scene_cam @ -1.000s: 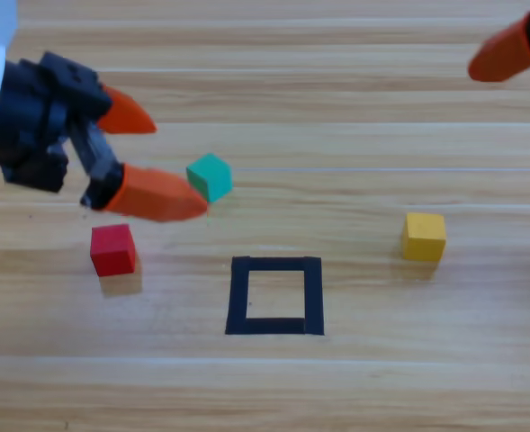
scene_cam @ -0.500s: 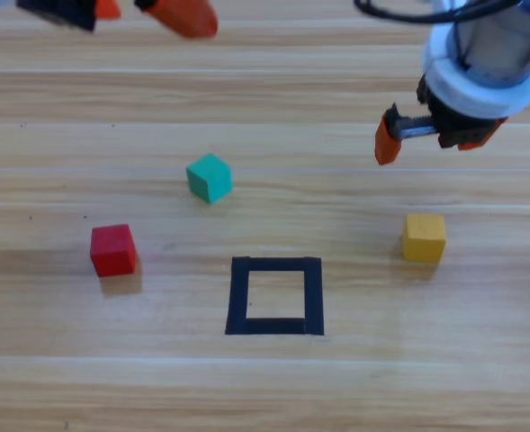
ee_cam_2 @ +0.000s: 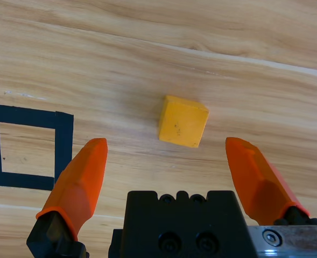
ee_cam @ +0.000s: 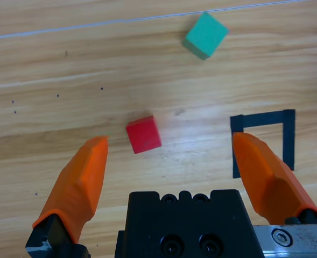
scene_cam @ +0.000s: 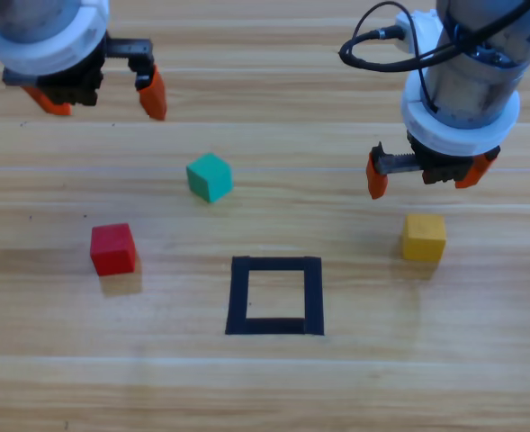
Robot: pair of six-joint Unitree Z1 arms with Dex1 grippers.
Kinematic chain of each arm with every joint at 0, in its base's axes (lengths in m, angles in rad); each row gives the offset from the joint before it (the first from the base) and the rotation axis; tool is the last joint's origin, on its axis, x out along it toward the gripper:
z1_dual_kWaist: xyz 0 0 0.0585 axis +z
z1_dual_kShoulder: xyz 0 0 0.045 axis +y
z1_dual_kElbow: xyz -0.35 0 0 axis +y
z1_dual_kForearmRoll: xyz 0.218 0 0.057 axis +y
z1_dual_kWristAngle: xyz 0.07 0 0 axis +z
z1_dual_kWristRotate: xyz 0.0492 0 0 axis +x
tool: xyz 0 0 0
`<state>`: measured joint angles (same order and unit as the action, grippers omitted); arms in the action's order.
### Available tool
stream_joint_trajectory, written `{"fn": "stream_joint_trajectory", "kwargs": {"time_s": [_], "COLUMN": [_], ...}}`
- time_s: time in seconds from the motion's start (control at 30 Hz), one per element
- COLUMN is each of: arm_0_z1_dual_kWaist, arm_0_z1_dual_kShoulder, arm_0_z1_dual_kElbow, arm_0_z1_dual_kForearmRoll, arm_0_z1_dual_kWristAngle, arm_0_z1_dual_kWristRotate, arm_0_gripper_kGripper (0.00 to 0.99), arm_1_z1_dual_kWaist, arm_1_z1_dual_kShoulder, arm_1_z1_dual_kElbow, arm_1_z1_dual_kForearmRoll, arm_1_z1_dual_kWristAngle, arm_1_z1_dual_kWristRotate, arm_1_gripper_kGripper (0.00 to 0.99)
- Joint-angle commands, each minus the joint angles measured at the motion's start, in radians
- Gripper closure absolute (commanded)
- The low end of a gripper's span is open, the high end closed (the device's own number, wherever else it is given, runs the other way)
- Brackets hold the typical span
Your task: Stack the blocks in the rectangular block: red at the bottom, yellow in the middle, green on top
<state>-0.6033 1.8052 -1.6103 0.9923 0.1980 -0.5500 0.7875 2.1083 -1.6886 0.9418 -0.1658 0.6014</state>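
2 open grippers — right gripper (scene_cam: pixel 424 177) above yellow cube (scene_cam: pixel 424 237).

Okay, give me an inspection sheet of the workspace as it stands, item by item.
Surface: wooden table, planks running across.
Job's things: red cube, yellow cube and green cube each sit alone on the wood, all outside the black tape square, which holds nothing.
Clutter: nothing seen.
Grippers: left gripper open at top left, above and behind the red cube, which shows between its jaws in the left wrist view. Right gripper open, just behind the yellow cube, holding nothing.
Cables: black cable loops off the right arm, clear of the cubes.
Surroundings: nothing seen beyond the table.
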Motion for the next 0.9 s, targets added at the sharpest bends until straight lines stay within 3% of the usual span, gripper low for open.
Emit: {"fn": "stream_joint_trajectory", "kwargs": {"time_s": [0.03, 0.27, 0.47, 0.77, 0.9], "arm_0_z1_dual_kWaist": [0.042, 0.057, 0.062, 0.109, 0.129], "arm_0_z1_dual_kShoulder": [0.108, 0.272, 0.353, 0.286, 0.284], "arm_0_z1_dual_kElbow": [0.001, 0.001, 0.007, 0.058, 0.076], "arm_0_z1_dual_kForearmRoll": [0.040, 0.072, 0.071, 0.026, 0.008], "arm_0_z1_dual_kWristAngle": [0.020, 0.014, -0.035, -0.086, -0.095], "arm_0_z1_dual_kWristRotate": [-0.054, -0.116, -0.128, -0.123, -0.117], "arm_0_gripper_kGripper": [0.000, 0.000, 0.000, 0.007, 0.007], "arm_1_z1_dual_kWaist": [-0.024, -0.044, -0.065, -0.070, -0.073], "arm_1_z1_dual_kShoulder": [0.101, 0.104, 0.104, 0.125, 0.130], "arm_1_z1_dual_kElbow": [-0.014, -0.011, -0.010, -0.003, -0.002], "arm_1_z1_dual_kForearmRoll": [0.031, 0.045, 0.063, 0.072, 0.081], "arm_1_z1_dual_kWristAngle": [0.025, 0.019, 0.035, 0.098, 0.091], "arm_1_z1_dual_kWristRotate": [0.032, 0.064, 0.094, 0.113, 0.130], "arm_1_gripper_kGripper": [0.017, 0.016, 0.016, 0.017, 0.017]}}
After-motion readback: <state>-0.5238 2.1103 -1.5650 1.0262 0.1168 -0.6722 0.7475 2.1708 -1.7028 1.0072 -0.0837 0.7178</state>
